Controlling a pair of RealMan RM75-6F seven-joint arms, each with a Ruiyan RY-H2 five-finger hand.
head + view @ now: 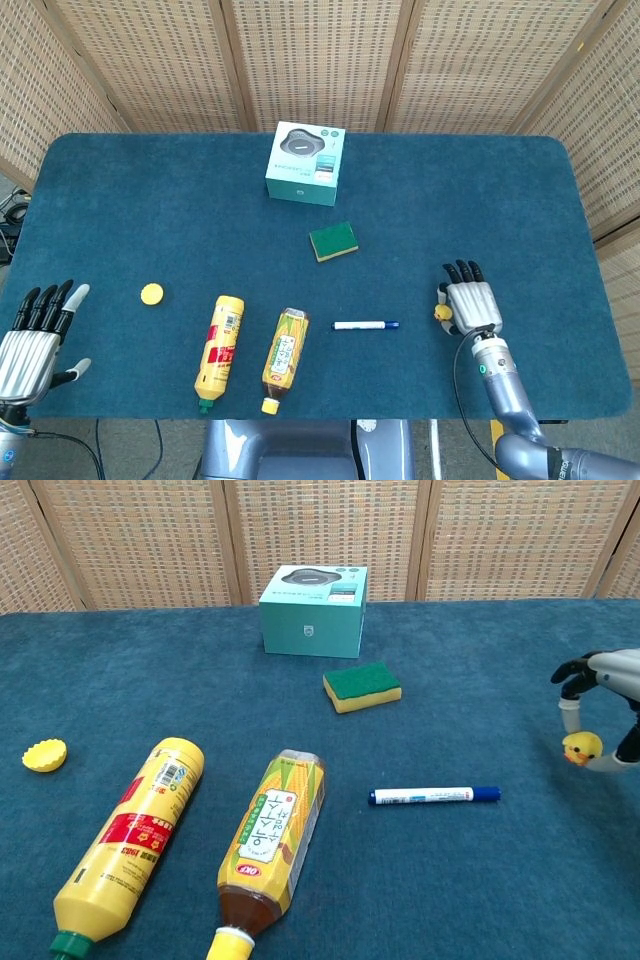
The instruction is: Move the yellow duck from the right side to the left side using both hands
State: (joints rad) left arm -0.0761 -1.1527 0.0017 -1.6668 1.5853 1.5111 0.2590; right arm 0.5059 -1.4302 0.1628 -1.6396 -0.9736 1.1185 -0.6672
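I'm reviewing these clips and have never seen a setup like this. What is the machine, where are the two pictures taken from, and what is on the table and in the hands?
This is a two-armed robot with human-like hands, steered remotely by a person. One picture looks down from its head, the other looks forward from its chest, so both show the same blue table.

The right hand pinches a small yellow duck, which in the chest view appears lifted off the cloth. The left hand rests at the near left edge, fingers apart, holding nothing.

Lying on the table: a teal box, a green sponge, a blue marker, a yellow sauce bottle, a corn drink bottle and a little yellow cap.
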